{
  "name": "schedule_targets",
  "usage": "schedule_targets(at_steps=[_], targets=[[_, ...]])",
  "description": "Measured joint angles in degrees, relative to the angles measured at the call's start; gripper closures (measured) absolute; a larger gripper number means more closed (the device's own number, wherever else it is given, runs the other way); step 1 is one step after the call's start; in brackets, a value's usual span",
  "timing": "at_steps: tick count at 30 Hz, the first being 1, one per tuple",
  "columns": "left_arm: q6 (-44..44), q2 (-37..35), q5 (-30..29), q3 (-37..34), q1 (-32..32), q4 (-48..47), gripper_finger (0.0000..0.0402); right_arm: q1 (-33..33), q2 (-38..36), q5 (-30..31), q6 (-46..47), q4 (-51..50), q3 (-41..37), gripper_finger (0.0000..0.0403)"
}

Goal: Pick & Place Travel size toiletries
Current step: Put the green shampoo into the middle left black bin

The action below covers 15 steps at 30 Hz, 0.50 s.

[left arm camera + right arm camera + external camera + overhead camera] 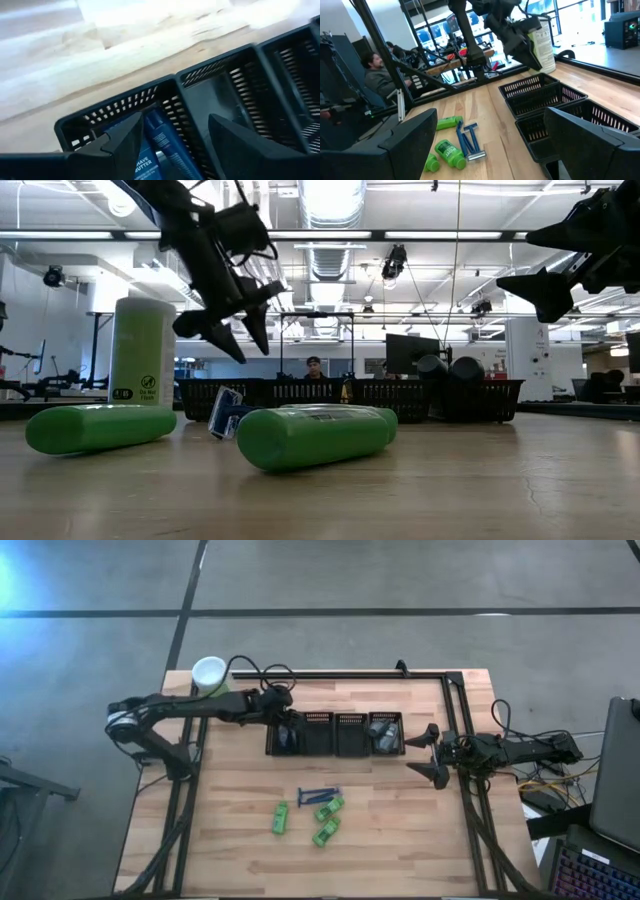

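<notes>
The left pincer hangs over the leftmost of four black mesh bins set in a row across the far half of the desk, its fingers apart and holding nothing. Directly below them, inside that bin, lie dark navy tubes, one with white lettering. The bin at the opposite end of the row holds grey oval bottles; the contents of the two middle bins cannot be made out. On the open desk nearer the front lie three bright green tubes, two just beside each other and the third a little apart on the left arm's side. Two thin blue razors lie between the green tubes and the bins, their heads toward opposite sides. The right pincer hovers beside the bottle end of the bin row, fingers wide apart and empty. A tall pale-green canister with a white cap stands upright at the far corner on the left arm's side. A person sits in the room beyond the desk.
</notes>
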Motion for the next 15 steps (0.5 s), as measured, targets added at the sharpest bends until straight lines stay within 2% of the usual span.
schedule_targets(at_steps=[7,15], targets=[[2.5,-3.09,2.44,0.0,-2.59,-3.2,0.017,0.0,0.0,0.0,0.0,0.0,0.0,0.0039],[-0.83,-4.2,1.88,0.0,-13.45,-9.12,0.017,0.01,0.0,0.0,0.0,0.01,0.0,0.0039]])
